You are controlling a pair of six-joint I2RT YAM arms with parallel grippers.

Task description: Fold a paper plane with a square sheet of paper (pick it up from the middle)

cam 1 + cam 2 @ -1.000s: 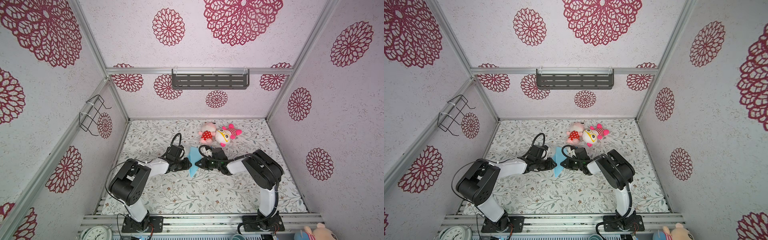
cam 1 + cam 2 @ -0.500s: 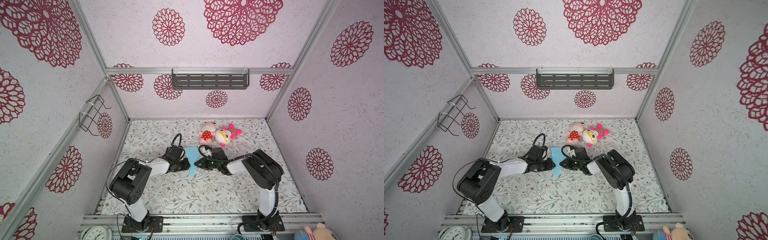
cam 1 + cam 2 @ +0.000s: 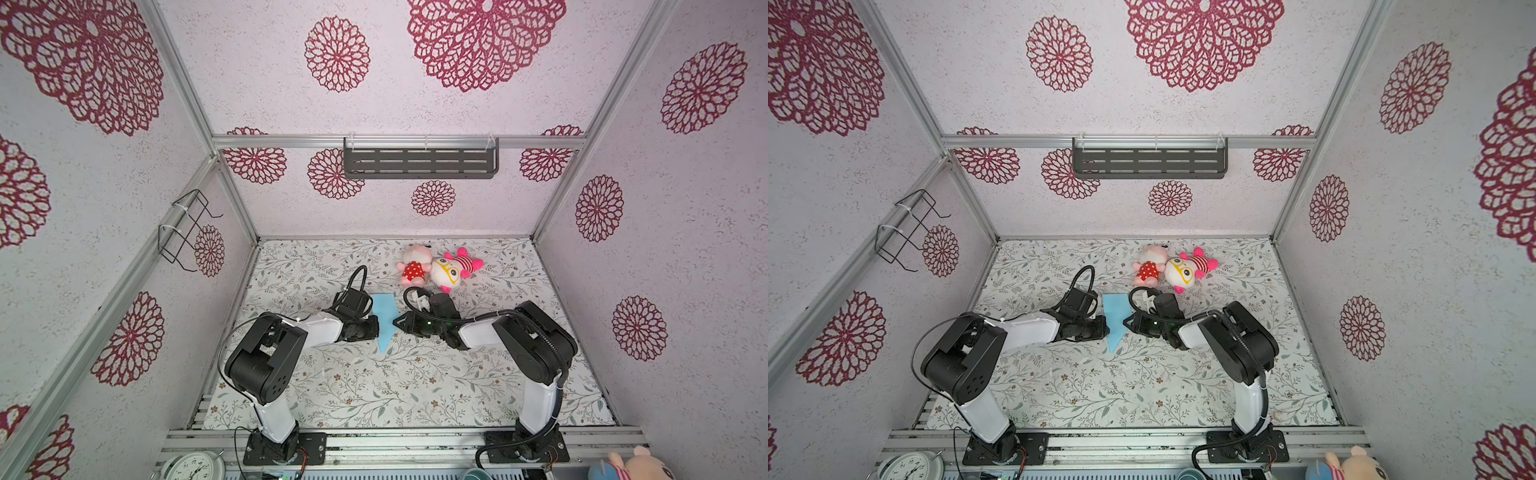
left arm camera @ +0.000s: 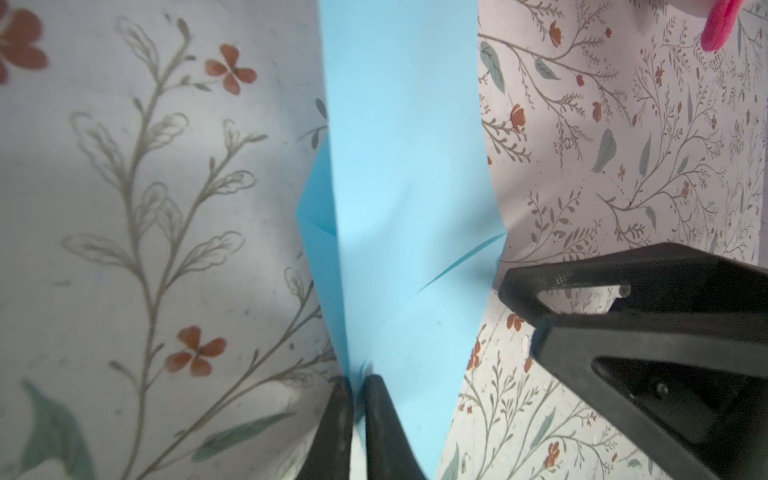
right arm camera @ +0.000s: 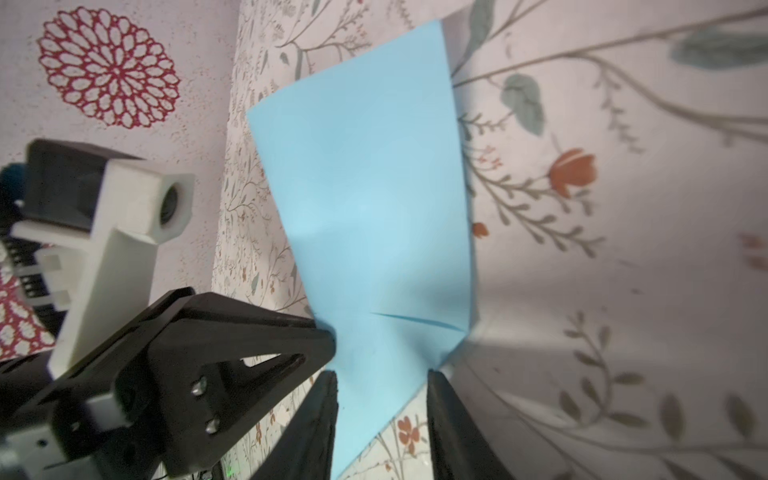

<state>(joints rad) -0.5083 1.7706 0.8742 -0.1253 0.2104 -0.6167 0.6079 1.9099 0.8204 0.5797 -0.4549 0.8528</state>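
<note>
Blue paper lies at the middle of the floral table mat (image 3: 374, 386): the sheet of paper (image 3: 384, 320) (image 3: 1115, 320), folded to a shape that is wide at its far end and runs to a point at its near end. It sits between the two arms, near two pink plush toys (image 3: 436, 270) that lie side by side further back on the mat.

The left gripper (image 3: 376, 328) (image 3: 1105, 328) meets the paper's left edge. In the left wrist view its fingers (image 4: 358, 382) stand almost together with a raised fold of the paper (image 4: 407, 166) pinched between them, so it has hold of the sheet.

The right gripper (image 3: 397, 323) (image 3: 1127, 323) comes in from the other side. In the right wrist view its fingers (image 5: 382, 376) stand clearly apart, and the narrowing part of the paper (image 5: 374, 187) lies in the gap between them. It grips nothing. A short crease runs across the sheet just ahead of those fingers.

Two holders hang on the walls. A black wire basket (image 3: 187, 228) is tied to the frame on the left wall, and a dark slotted shelf (image 3: 419, 162) hangs from the rail on the back wall. Both are well apart from the paper.

At the front edge, outside the mat, a clock (image 3: 193, 467) shows on the left and another plush toy (image 3: 640, 467) on the right.
</note>
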